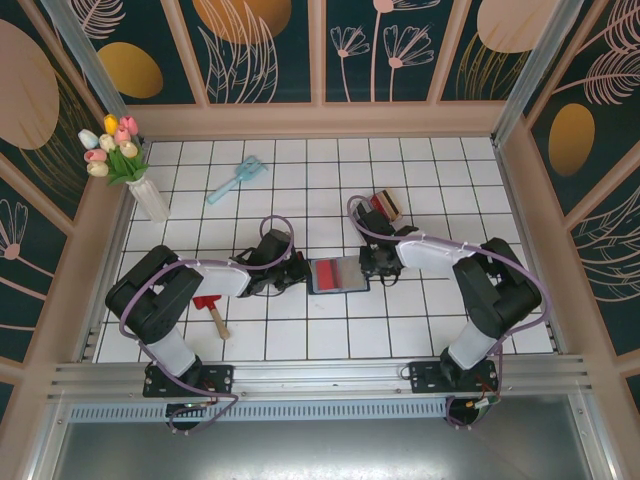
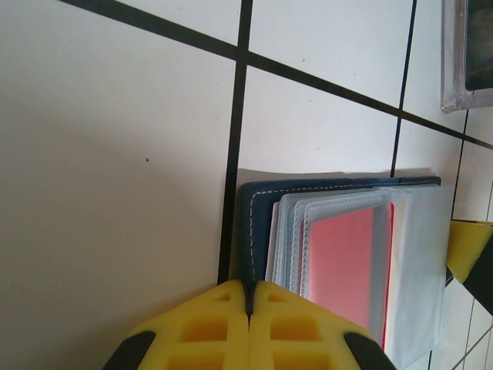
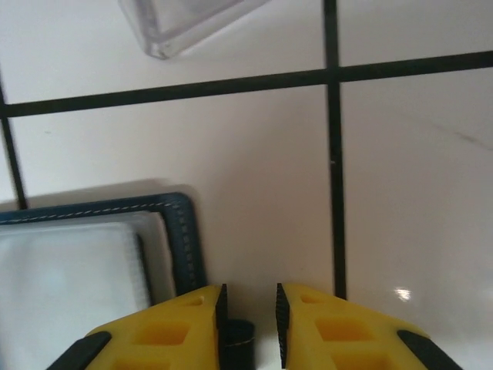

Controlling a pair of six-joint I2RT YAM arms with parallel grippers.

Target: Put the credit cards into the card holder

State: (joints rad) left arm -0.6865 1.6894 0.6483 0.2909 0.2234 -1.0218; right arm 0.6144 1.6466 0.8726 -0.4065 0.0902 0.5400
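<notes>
The counter is seen as glossy white square tiles divided by thin dark grout lines. Near its middle, somewhat toward the near edge, the holder is laid open and flat. It is a navy cover of leather-like material with pale stitching round a rounded corner, filled with a fanned stack of frosted clear plastic sleeves. Part of it is cut off in both wrist views.

Toward the far edge, right of centre, a rack of clear hard plastic is set. Dark and red cards are made out in it, though their number cannot be told. A cropped corner of the rack is caught in each wrist view.

A red card, smooth and rectangular, is seen through one sleeve, its face blurred by the plastic.

The left hand, with yellow moulded fingers full of hollow cells, is closed. The holder's stitched edge is run into the seam between the fingers and is apparently pinched there. The right hand is held just off the holder's opposite edge, its fingers parted by a narrow gap. A small dark rounded piece is glimpsed low in that gap, cut off by the frame, and it cannot be identified.
</notes>
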